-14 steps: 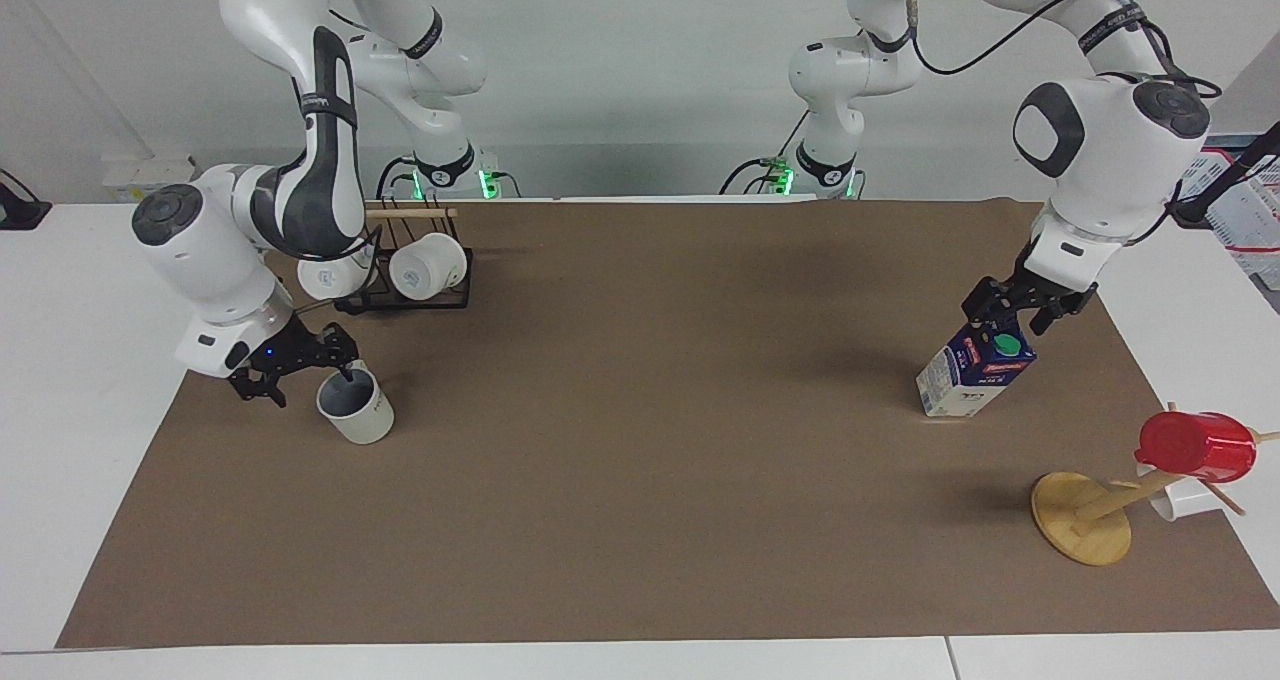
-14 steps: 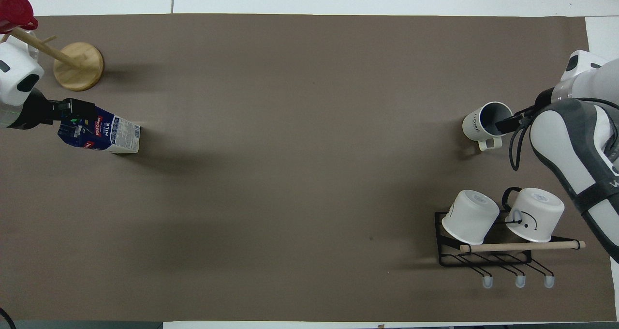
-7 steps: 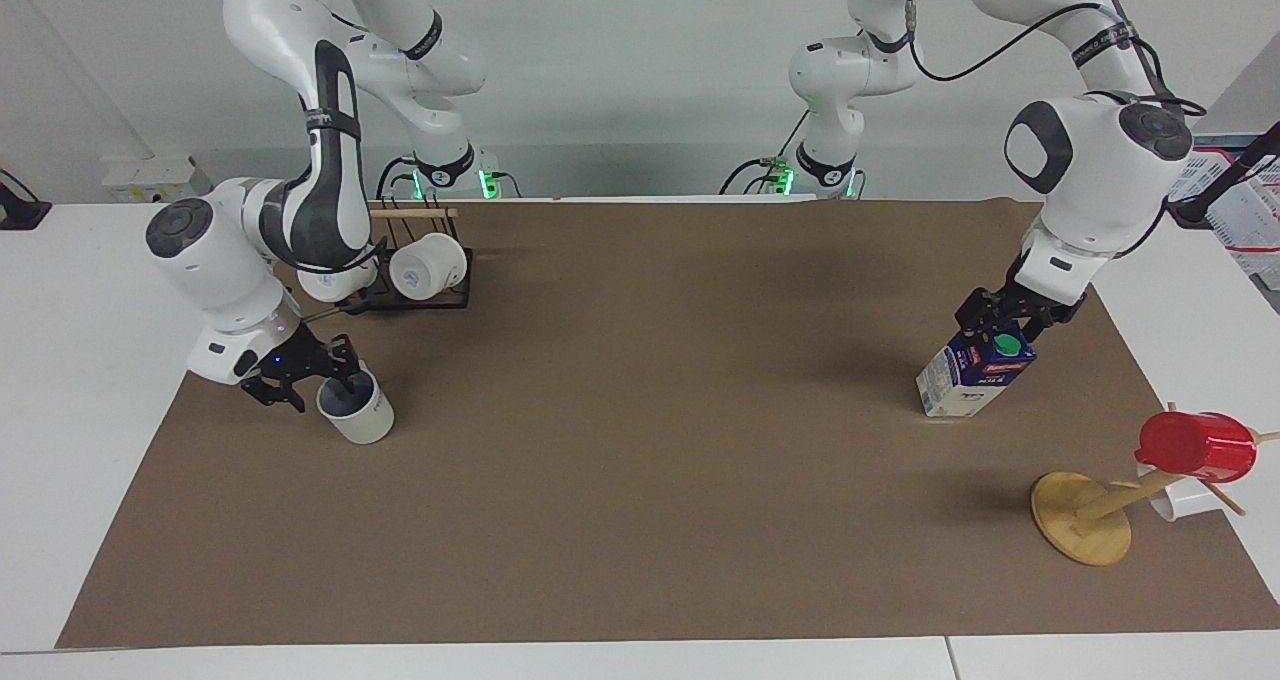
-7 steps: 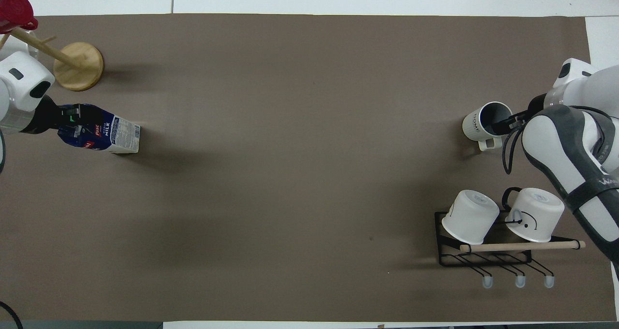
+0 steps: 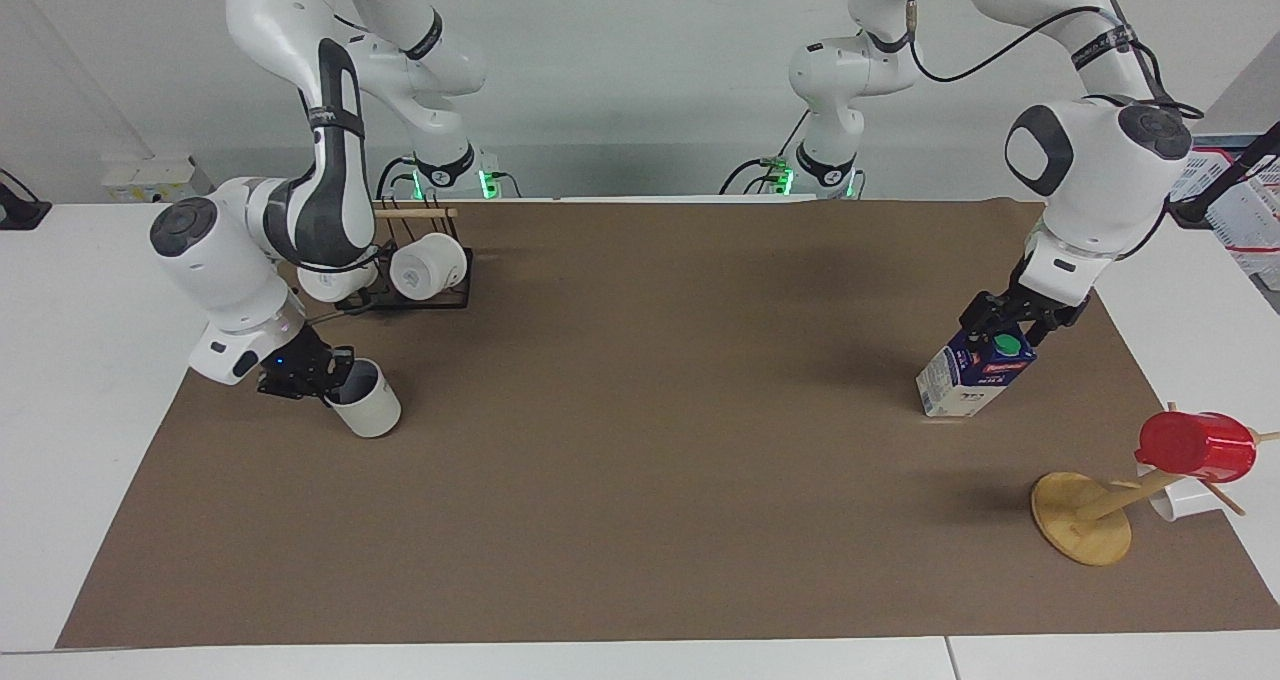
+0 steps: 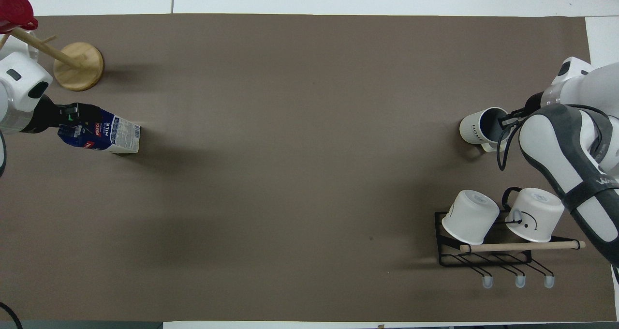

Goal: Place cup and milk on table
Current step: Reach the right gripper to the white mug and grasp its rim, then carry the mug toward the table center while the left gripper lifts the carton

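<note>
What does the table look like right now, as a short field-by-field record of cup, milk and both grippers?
cup: cream-white mug with grey-blue inside, upright on the brown sheet, toward the right arm's end
milk: blue-and-white gable-top carton with green cap, on the brown sheet, upright, toward the left arm's end
right gripper: shut on the mug's rim
left gripper: at the carton's top, fingers either side of the gable
table: brown sheet on white tabletop
other: black wire rack with two white mugs; wooden mug tree with red cup

The milk [image 5: 972, 375] stands on the tabletop [image 5: 640, 520] toward the left arm's end; the cup [image 5: 364, 410] toward the right arm's end, farther from the robots than the mug rack [image 5: 415, 278].
</note>
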Motion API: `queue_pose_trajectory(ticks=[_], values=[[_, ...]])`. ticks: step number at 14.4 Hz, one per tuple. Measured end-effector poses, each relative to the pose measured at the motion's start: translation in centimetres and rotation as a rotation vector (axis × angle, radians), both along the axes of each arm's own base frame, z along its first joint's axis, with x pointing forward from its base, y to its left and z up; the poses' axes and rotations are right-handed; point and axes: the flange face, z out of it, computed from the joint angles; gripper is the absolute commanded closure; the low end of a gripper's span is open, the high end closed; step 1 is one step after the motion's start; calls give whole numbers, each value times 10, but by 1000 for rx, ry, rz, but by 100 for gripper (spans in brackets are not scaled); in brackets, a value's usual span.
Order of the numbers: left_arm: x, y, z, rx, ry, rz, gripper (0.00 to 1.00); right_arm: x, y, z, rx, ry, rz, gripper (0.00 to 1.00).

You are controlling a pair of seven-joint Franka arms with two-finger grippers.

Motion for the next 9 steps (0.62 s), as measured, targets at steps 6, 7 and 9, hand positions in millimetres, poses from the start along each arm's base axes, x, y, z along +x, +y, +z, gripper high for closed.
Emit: queue_pose_trajectory(ticks=[6, 7, 9], values=[[0, -4, 0, 0, -1, -7, 100, 20, 112, 91, 4, 27, -120, 100], [0, -6, 1, 0, -2, -11, 100, 18, 140, 92, -13, 26, -135, 100], [0, -9, 3, 0, -6, -16, 100, 10, 203, 90, -19, 18, -169, 100]])
